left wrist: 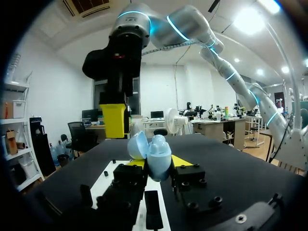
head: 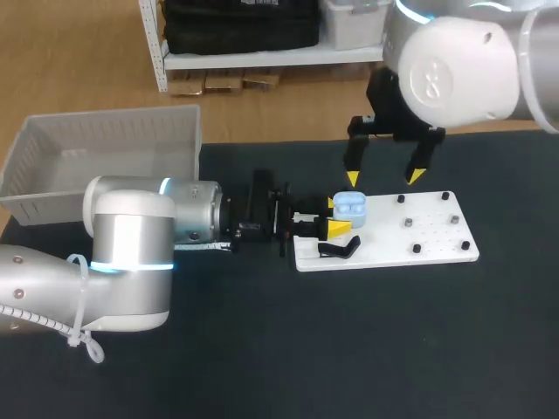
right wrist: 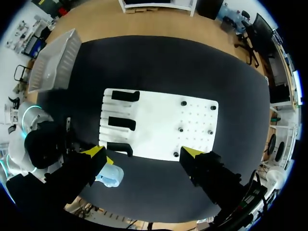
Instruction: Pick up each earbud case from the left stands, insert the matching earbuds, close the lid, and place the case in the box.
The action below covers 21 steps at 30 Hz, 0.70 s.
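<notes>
Sitting between the yellow tips of the left gripper (head: 335,216), the light-blue earbud case (left wrist: 153,153) was pinched from both sides, one fingertip (left wrist: 181,161) pressed against each flank. Its lid looked swung open, the two rounded shells parted in the left wrist view. The case was held at the left end of a white board (head: 393,249); whether it was over the board or just off its edge could not be told, since the head and right wrist views disagreed. A black stand (head: 339,250) lay on the board just beside the case, and two more black stands (right wrist: 121,122) showed farther along the same end in the right wrist view. Small dark pegs (head: 407,223) dotted the board's other half. The right gripper (head: 382,178) hung above the board, fingers spread wide and holding nothing. A grey bin (head: 105,140) stood well apart at the far left of the dark table (head: 349,349).
</notes>
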### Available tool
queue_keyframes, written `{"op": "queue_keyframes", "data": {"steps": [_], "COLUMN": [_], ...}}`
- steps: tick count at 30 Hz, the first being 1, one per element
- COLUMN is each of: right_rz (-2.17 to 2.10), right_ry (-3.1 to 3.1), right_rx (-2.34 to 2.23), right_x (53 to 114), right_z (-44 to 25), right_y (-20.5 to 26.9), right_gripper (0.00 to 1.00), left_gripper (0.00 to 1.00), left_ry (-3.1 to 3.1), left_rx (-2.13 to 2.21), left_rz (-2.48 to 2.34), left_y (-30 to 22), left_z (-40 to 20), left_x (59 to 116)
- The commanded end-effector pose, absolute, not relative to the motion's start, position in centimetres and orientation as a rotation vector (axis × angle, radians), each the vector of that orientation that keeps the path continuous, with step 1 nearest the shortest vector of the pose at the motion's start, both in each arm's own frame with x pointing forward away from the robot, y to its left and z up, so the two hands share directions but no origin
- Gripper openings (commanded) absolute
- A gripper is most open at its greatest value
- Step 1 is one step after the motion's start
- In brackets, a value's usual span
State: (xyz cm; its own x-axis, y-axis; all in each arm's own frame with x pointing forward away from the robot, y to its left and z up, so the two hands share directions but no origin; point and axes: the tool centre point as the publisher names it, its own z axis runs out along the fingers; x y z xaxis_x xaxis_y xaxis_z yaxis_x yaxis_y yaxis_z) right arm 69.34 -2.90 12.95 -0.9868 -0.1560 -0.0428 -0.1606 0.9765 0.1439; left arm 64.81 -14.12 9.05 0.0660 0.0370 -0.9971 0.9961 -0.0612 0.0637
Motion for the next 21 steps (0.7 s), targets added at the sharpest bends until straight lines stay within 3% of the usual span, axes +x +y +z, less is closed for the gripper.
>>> {"op": "queue_keyframes", "data": {"steps": [1,14,21], "right_rz": [0.238,0.264,0.385], "right_ry": [3.103,3.141,2.910], "right_rx": [-0.251,-0.304,-0.215], "right_x": [68.9,66.2,66.8], "right_z": [12.6,12.2,15.5], "right_y": [-3.0,-2.7,-4.2], "right_gripper": [1.00,1.00,1.00], "left_gripper": [0.00,0.00,0.00], "left_ry": [1.158,1.158,1.172], "left_rx": [1.307,1.307,1.314], "left_rz": [-1.181,-1.181,-1.173], "left_y": [-14.1,-14.1,-13.4], "left_z": [9.0,9.0,9.3], "left_x": [64.7,64.7,64.3]}}
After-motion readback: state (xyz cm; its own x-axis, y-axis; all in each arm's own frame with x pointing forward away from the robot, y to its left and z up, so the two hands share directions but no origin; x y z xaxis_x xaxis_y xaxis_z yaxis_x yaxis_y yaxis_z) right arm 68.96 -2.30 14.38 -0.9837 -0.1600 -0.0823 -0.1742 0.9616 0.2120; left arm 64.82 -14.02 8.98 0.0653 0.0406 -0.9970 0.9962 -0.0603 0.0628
